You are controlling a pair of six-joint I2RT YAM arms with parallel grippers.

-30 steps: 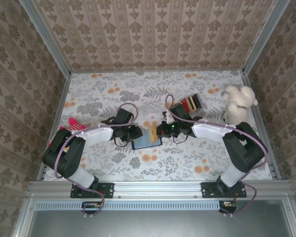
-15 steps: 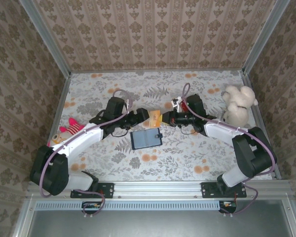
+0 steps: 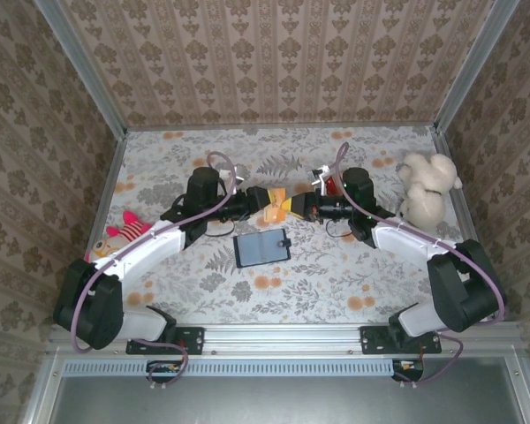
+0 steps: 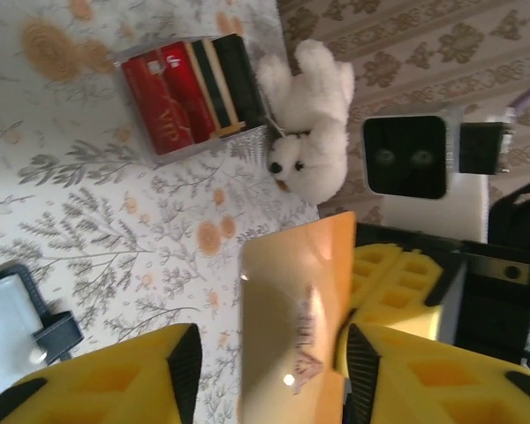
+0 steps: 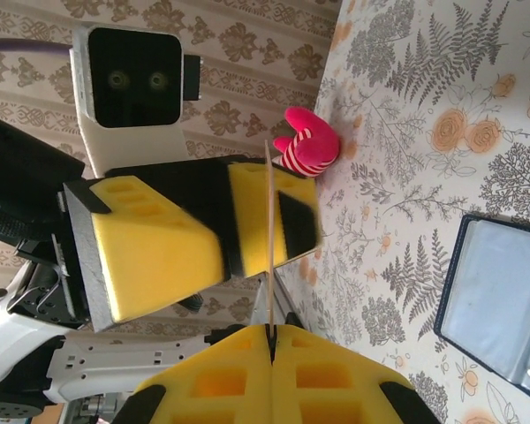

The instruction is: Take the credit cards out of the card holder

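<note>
The card holder [image 3: 261, 247] lies open on the table, blue inside up, with nothing holding it; its corner with the tab [image 4: 35, 331] and one inner panel [image 5: 503, 300] show in the wrist views. One orange-gold credit card [image 3: 276, 208] is held in the air behind the holder. My right gripper [image 3: 290, 208] is shut on one end of it; the card [image 5: 270, 247] stands edge-on from the closed fingers [image 5: 271, 334]. My left gripper [image 3: 263, 201] is open around the other end of the card [image 4: 291, 327], with a gap on the left side [image 4: 269, 353].
A clear block of red, cream and dark striped cards [image 4: 190, 93] sits at the back right, beside a white plush toy [image 3: 427, 187]. A pink striped toy [image 3: 124, 228] lies at the left edge. Patterned walls close in three sides.
Both grippers have risen from the card holder toward the back. The right one carried the orange card up out of it, and the left one came to the card's free end.
</note>
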